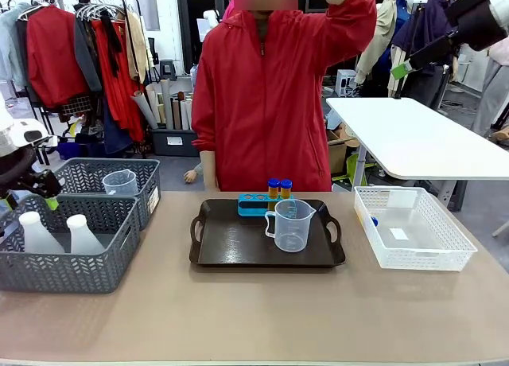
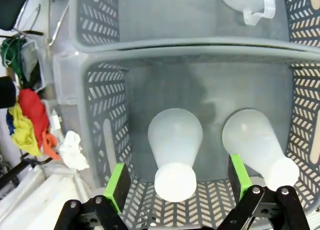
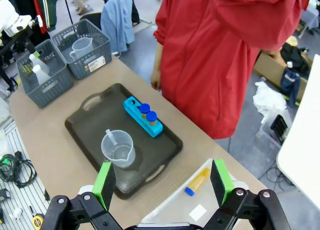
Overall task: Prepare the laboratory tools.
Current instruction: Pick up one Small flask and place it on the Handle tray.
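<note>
No text can be read; the white label (image 1: 153,199) on the far grey basket (image 1: 77,180) seems printed, but blurs out.

I hold my left gripper (image 2: 177,165) low, pointing down, jaws spread wide, and my right gripper (image 3: 162,166) raised high, jaws wide too.

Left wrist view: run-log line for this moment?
left gripper: open over flask | right gripper: open, high | tray: beaker, two tubes
</note>
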`<move>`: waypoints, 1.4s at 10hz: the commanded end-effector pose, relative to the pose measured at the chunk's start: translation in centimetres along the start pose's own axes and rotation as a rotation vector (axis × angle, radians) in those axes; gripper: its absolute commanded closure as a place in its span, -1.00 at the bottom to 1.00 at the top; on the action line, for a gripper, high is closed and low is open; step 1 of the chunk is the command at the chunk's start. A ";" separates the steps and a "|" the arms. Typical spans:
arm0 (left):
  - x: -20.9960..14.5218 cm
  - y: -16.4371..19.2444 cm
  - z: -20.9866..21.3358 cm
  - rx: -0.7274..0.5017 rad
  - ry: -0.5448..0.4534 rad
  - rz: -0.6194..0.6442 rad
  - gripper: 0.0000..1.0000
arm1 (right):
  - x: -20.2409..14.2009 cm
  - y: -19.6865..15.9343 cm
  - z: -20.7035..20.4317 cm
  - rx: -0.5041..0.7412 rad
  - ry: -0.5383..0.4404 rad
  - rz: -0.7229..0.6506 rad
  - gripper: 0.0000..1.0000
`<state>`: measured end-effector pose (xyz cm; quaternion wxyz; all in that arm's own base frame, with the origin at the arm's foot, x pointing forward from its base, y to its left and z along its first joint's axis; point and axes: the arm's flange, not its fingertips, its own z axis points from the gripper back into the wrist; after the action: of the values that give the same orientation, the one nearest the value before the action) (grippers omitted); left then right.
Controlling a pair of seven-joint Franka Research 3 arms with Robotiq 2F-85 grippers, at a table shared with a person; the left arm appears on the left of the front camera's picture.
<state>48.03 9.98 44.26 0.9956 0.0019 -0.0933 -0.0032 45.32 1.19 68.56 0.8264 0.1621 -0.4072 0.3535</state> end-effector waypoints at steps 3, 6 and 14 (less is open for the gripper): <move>-0.5 1.2 -1.0 -0.034 -0.018 0.018 -1.00 | 0.1 -0.1 0.1 0.011 -0.014 -0.001 -1.00; -0.6 1.6 -1.4 -0.031 0.005 0.026 -1.00 | 0.1 -0.1 0.1 0.011 -0.014 -0.001 -1.00; -0.5 1.8 -2.0 0.018 0.046 0.008 0.39 | 0.1 -0.1 0.1 0.011 -0.014 -0.001 -1.00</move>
<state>47.91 11.47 42.20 0.9972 0.0055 -0.0743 0.0004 45.32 1.19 68.56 0.8264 0.1621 -0.4072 0.3535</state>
